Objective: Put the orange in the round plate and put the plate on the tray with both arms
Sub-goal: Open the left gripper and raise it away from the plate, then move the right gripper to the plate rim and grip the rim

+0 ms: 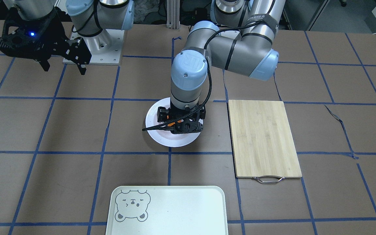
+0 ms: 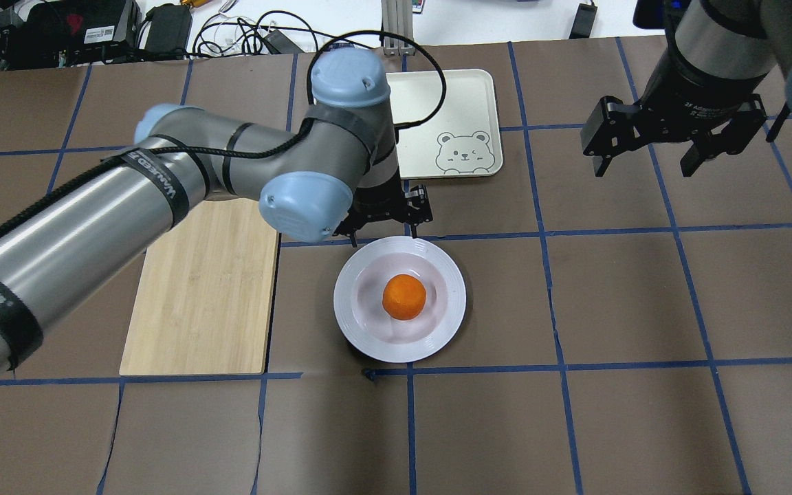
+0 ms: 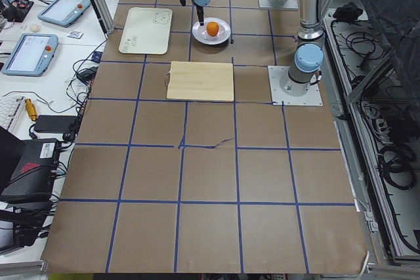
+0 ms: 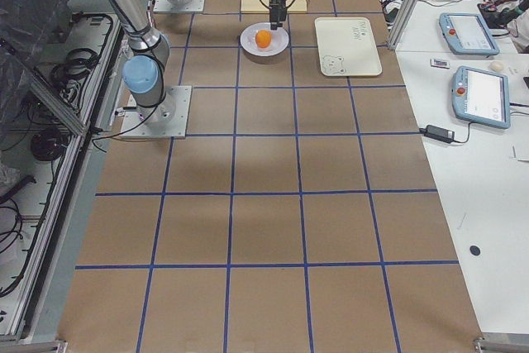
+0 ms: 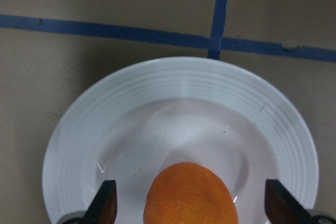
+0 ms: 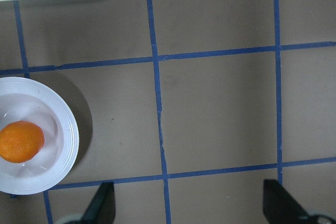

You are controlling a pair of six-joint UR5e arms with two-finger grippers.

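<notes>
Left gripper (image 5: 191, 205) hangs over the plate (image 2: 351, 330) with its fingers (image 5: 105, 203) spread wide, one on each side of the orange (image 2: 404, 297) and touching it on neither side. How far above the fruit it sits is hard to judge from these views. The orange lies in the plate's shallow centre, so the first half of the task looks done.

Right gripper (image 2: 645, 170) hovers well apart on the robot's right, its jaws also spread and holding nothing. The tray (image 2: 437, 103) lies beyond the plate, on the side away from the robot, and the board (image 2: 203, 289) lies on the robot's left.

The step in hand is the two-arm lift. The left gripper should rise straight up, so that a pad does not nudge the orange, then move to the rim on its own side. The right one should take the opposite rim. The glaze looks slick, so both need a firm bite. The lift should be level and together, since any tilt would probably send the fruit rolling. The plate should go down flat inside the tray's rim.
</notes>
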